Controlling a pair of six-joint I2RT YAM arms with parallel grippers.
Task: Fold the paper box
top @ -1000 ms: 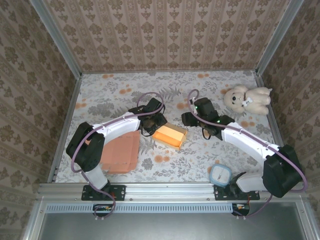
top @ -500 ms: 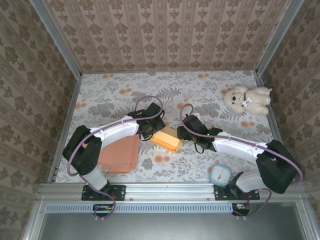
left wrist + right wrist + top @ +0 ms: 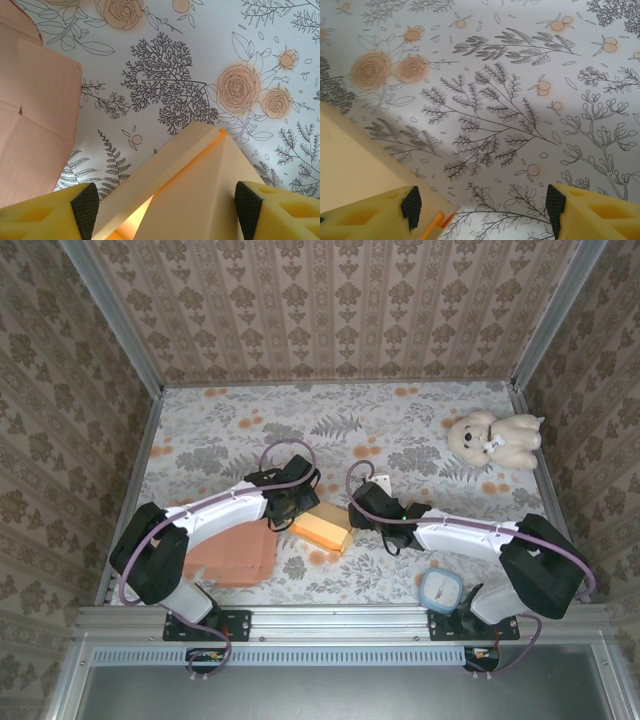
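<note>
The paper box (image 3: 322,527), orange with cream flaps, lies on the flowered tablecloth between the two arms. In the left wrist view the paper box (image 3: 200,190) has its folded flaps meeting in a ridge. It sits between the fingertips of my left gripper (image 3: 166,210), which is open, with cloth showing beside the left pad (image 3: 85,210). My left gripper (image 3: 292,506) is at the box's left end. My right gripper (image 3: 366,510) is at its right end. In the right wrist view my right gripper (image 3: 483,207) is open over bare cloth, and a corner of the paper box (image 3: 350,165) lies by its left finger.
A flat pink cardboard sheet (image 3: 238,550) lies under the left arm, also seen as the pink cardboard sheet (image 3: 30,115) at the left. A teddy bear (image 3: 495,438) sits at the back right. A blue-rimmed container (image 3: 441,590) stands near the right arm's base.
Both arms and the box have shifted left and toward the near edge. The left gripper's jaws have widened. The right gripper's jaws stay as they were.
</note>
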